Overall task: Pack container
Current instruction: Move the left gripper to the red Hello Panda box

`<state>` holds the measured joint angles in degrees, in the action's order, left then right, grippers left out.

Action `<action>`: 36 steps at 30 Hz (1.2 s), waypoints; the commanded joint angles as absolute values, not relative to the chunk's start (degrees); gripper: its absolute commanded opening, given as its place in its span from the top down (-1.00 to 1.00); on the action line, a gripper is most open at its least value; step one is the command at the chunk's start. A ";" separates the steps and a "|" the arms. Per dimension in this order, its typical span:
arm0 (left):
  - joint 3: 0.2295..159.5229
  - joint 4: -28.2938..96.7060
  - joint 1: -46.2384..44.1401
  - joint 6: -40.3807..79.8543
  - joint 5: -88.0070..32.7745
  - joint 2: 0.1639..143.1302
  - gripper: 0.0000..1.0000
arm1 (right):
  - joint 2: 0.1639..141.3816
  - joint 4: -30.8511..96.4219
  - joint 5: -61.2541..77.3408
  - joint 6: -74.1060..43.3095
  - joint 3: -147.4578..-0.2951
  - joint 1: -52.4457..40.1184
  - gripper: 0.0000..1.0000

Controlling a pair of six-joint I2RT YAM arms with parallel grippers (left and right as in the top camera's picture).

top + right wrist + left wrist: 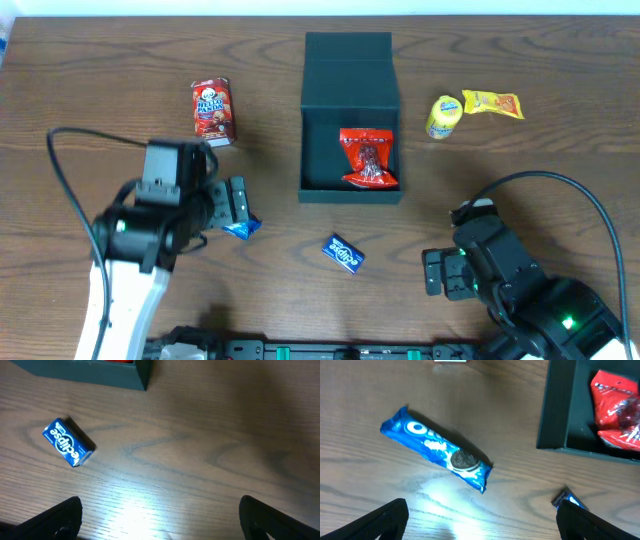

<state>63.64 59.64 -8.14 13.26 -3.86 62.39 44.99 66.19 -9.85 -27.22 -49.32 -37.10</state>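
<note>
The dark container (318, 150) sits open at the table's middle, its lid flapped back, with a red snack packet (368, 160) inside. Its corner and the red packet (617, 407) show in the left wrist view. My left gripper (236, 203) is open just above a blue Oreo packet (437, 449), which lies on the wood ahead of the fingers. A small blue Eclipse gum box (343, 253) lies in front of the container and shows in the right wrist view (68, 442). My right gripper (437, 272) is open and empty at the front right.
A red Hello Panda box (214, 110) stands at the back left. A yellow cup snack (444, 116) and a yellow-orange packet (493, 103) lie right of the container. Cables loop from both arms.
</note>
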 commanded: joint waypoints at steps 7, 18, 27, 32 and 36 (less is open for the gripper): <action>70.39 60.84 2.61 7.18 -5.67 72.31 -0.91 | 44.91 66.24 -10.04 -28.27 -49.30 -37.47 -0.99; 70.39 61.47 6.46 12.25 -7.05 73.52 -0.91 | 44.91 66.24 -10.04 -28.27 -49.30 -37.47 -0.98; 70.37 55.11 6.24 10.98 -13.13 75.31 -0.91 | 44.91 66.24 -10.04 -28.27 -49.30 -37.47 -0.98; 70.37 52.84 6.26 9.82 -12.93 79.26 -0.91 | 44.91 66.24 -10.04 -28.27 -49.30 -37.47 -0.98; 72.38 50.89 6.24 9.89 -12.97 84.47 -0.91 | 44.91 66.24 -10.04 -28.27 -49.30 -37.47 -0.98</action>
